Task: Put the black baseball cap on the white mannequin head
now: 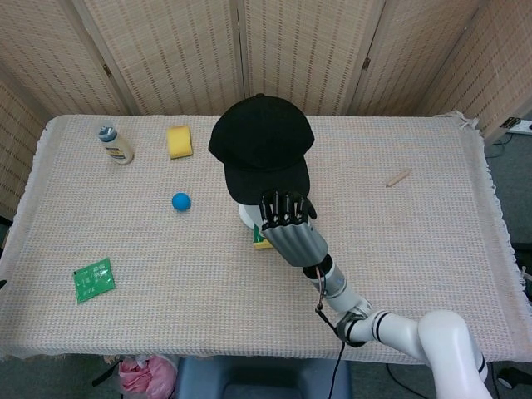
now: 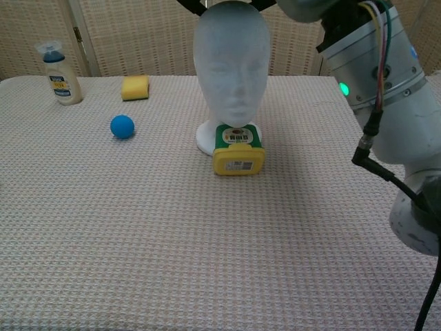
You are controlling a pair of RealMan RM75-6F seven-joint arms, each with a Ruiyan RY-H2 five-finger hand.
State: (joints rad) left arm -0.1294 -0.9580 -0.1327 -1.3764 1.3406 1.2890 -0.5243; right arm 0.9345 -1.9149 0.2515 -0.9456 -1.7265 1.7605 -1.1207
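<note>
The black baseball cap hangs over the white mannequin head and hides it almost wholly in the head view, where only a bit of the white base shows. My right hand grips the cap by its brim at the near side. In the chest view the head stands upright mid-table with its face bare, and black slivers of the cap show at its crown by the top edge. Whether the cap rests on the crown I cannot tell. My right forearm rises at the right. The left hand is out of sight.
A yellow and green box lies against the front of the head's base. A lotion bottle, yellow sponge and blue ball sit to the left, a green packet near left, a wooden stick at right.
</note>
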